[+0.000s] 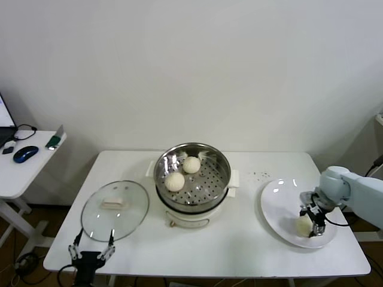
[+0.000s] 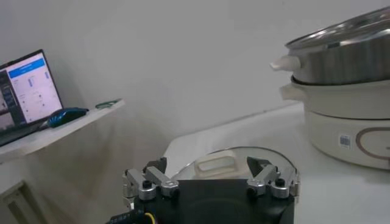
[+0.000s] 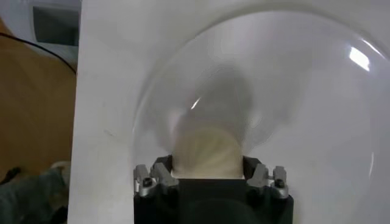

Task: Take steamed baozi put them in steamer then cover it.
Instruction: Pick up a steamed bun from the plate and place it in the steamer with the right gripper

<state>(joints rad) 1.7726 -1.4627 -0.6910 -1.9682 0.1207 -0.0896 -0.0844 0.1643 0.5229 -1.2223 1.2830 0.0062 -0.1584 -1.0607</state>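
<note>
Two grippers are in view at the near edge of the white table (image 1: 239,251). The left gripper (image 1: 91,251) waits idle just in front of the glass cover (image 1: 115,209), jaws spread wide and holding nothing. The cover lies flat on the table left of the steamer, its cream bar handle (image 1: 114,204) uppermost; that handle is the evident place to take hold, since the glass is judged heavy, slick and breakable.

To the right, the right gripper (image 1: 311,222) is down on the white plate (image 1: 281,197) with a steamed baozi (image 3: 206,152) between its jaws. The jaws stand on either side of the bun, close against it; whether the grip is firm cannot be told. No other bun is seen on the plate.

Farther back, at the table's centre, the steamer (image 1: 191,164) sits open on its white pot base (image 1: 190,215), with two baozi (image 1: 182,173) already resting on the perforated floor.

Assessment: the buns are likely light, soft and easily dented. Contact should be across the widest part, low on the sides, with gentle pressure.
</note>
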